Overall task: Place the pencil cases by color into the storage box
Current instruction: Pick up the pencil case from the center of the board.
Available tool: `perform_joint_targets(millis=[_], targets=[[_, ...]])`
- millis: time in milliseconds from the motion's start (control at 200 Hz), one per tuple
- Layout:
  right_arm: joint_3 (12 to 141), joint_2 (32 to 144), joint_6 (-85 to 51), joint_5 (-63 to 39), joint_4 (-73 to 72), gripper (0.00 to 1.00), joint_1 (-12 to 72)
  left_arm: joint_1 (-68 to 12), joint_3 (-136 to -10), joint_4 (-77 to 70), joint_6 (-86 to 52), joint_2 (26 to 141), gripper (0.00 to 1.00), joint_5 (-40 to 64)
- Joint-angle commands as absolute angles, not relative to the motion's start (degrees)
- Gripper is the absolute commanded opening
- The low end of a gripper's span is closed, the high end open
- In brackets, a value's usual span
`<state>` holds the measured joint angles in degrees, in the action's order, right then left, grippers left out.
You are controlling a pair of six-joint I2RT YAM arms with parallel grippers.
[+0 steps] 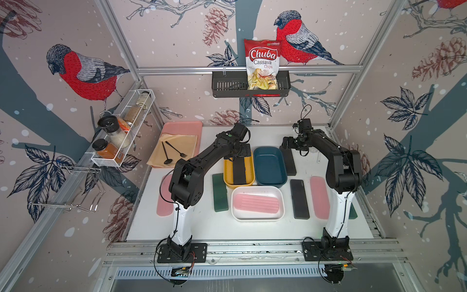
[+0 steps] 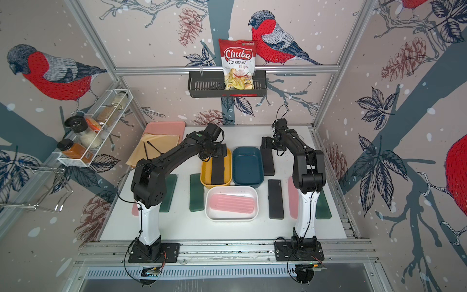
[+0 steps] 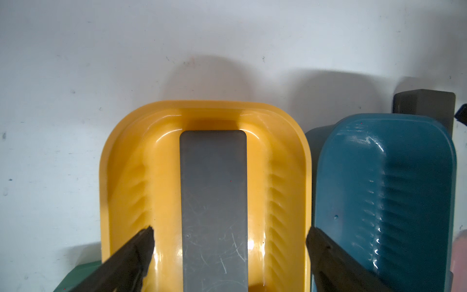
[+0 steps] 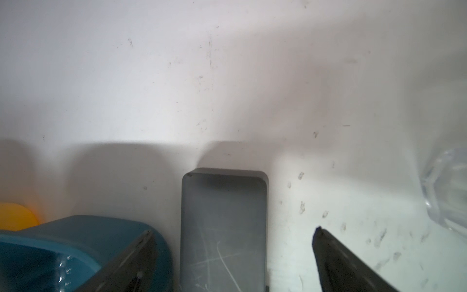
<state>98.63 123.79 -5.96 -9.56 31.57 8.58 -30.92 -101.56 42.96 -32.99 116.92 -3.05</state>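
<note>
2 tools, 3 tubs, 9 pencil cases, 3 per colour

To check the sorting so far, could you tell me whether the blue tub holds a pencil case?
No, the blue tub shows only its bare floor.

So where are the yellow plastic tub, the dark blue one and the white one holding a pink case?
Yellow plastic tub [image 3: 202, 107]: left wrist view, on its end rim.
Dark blue plastic tub [image 1: 270, 166]: a top view, on its bare floor.
White plastic tub [image 1: 257, 217]: a top view, on its near wall.
</note>
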Motion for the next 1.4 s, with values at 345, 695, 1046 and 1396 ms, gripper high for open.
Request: perform_joint_targets(millis=[345,695,1046,1396], targets=[[101.51,128.03,-6.41,-9.14,34.19,0.99,9.89,-30.94,-104.15,44.12,-32.27,118.5,0.98,-2.35],[101.43,129.54,-7.21,-6.48,34.78,0.99,11.29,-30.92,-103.97,43.61,-32.27,119.09,0.98,-1.8],[99.29,128.73,-6.59,-0.78,36.83,0.99,12.38,-30.94,-103.63,42.98,-32.05,119.27,0.98,-1.23],[91.25,123.79,-7.55,1.65,35.52,0.93,13.8,-30.94,-103.38,42.12,-31.82,119.48,0.98,-0.37]])
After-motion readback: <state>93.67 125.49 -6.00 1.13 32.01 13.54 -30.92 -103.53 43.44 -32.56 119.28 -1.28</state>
